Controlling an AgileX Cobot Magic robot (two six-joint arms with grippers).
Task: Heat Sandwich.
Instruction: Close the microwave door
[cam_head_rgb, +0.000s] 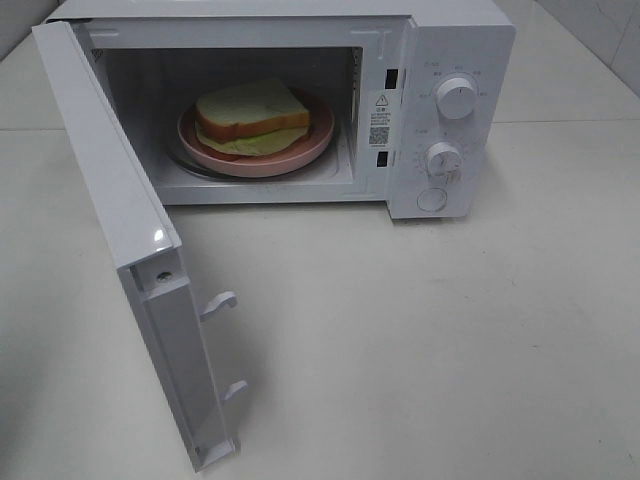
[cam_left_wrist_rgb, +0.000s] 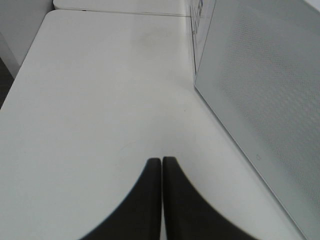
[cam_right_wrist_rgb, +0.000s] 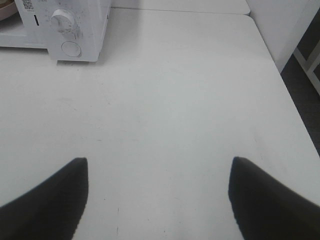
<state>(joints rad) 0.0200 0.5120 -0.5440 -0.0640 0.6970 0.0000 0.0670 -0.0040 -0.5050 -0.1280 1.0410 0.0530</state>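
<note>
Worktop: we see one white worktop (cam_head_rgb: 450, 350), and it carries one microwave.
Left jaws: in the left wrist view the two dark jaws are pressed together with nothing between them. They hang above bare worktop, just beside the outer face of the door.
Door: we count one door (cam_head_rgb: 110, 200), hinged on the microwave's left side and swung wide open toward the camera.
Latch hooks: two white latch hooks (cam_head_rgb: 220, 303) stick out from the door's free edge, one above the other.
Microwave: one white microwave (cam_head_rgb: 460, 40) stands at the back of the worktop with its cavity open to view.
Plate: one round pinkish-red plate (cam_head_rgb: 305, 152) lies flat on the cavity floor.
Sandwich: one sandwich (cam_head_rgb: 250, 112) rests on the plate inside the cavity, toward the plate's back. We make out pale bread with a green and yellowish layer showing at its edge.
Knobs: two white knobs (cam_head_rgb: 457, 98) sit one above the other on the control panel, right of the cavity.
Button: one round button (cam_head_rgb: 432, 199) sits under the lower knob.
Right jaws: in the right wrist view the two dark jaws are spread wide with nothing between them. They hang over bare worktop, well apart from the microwave's right front corner.
</note>
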